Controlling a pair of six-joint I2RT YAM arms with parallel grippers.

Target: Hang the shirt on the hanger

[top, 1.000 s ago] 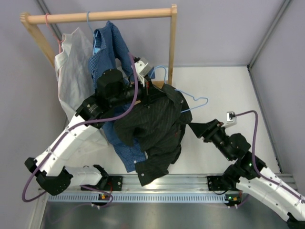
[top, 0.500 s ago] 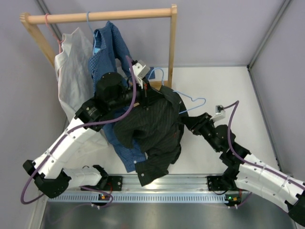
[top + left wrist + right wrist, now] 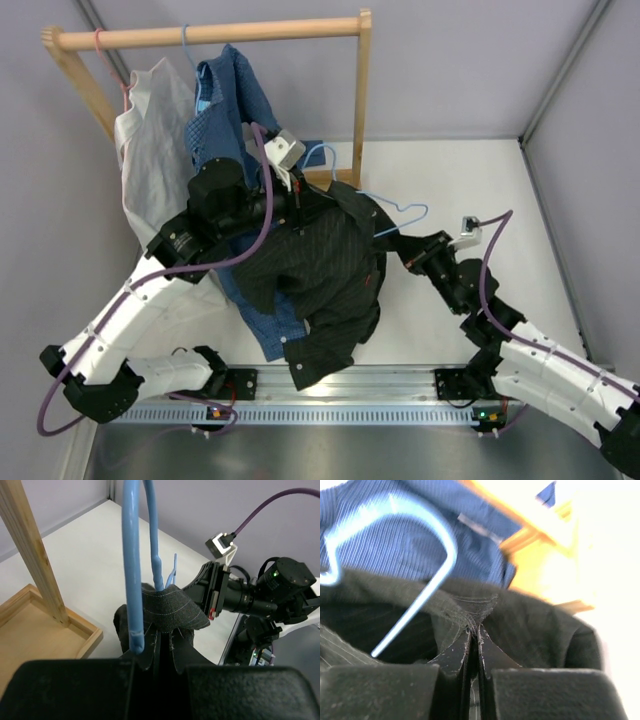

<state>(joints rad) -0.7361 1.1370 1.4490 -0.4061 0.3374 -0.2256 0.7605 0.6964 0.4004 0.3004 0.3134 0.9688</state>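
Note:
The black pinstriped shirt [image 3: 320, 270] hangs in a bunch above the table, held between both arms. My left gripper [image 3: 303, 200] is shut on its collar fabric [image 3: 170, 612], with the jaws [image 3: 164, 637] pressed together. The light-blue wire hanger [image 3: 405, 207] pokes out of the shirt's right shoulder. Its hook [image 3: 132, 555] rises right beside the left fingers. My right gripper [image 3: 393, 246] is shut on a fold of the shirt's edge [image 3: 535, 625], fingertips [image 3: 474, 630] pinching cloth. The hanger [image 3: 420, 595] runs just left of those fingertips.
A wooden rack [image 3: 210, 35] stands at the back left, its post [image 3: 362, 90] just behind the shirt. On it hang a pale grey shirt [image 3: 150, 150] and a blue patterned shirt [image 3: 225, 100]. The rack's wooden base tray [image 3: 45, 625] lies below the left gripper. White tabletop [image 3: 470, 170] spreads to the right.
My right gripper has moved left to the shirt's right edge and shut on it. The left arm has drawn the collar and hanger slightly left.

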